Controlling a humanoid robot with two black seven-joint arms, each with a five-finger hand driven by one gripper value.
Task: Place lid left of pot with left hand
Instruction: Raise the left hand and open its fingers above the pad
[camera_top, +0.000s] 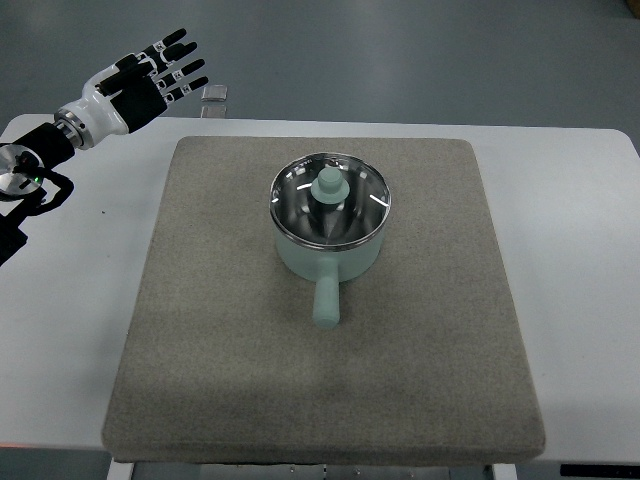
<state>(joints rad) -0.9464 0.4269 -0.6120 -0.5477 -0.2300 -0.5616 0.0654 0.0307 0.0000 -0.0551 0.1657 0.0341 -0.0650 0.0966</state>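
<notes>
A pale green pot stands near the middle of the grey mat, its handle pointing toward the near edge. A shiny metal lid with a pale green knob sits on the pot. My left hand is at the upper left, beyond the mat's far left corner and well away from the pot. Its fingers are spread and it holds nothing. The right hand is not in view.
The mat lies on a white table. A small clear object sits at the table's far edge just right of my left hand. Bare mat stretches to the left of the pot.
</notes>
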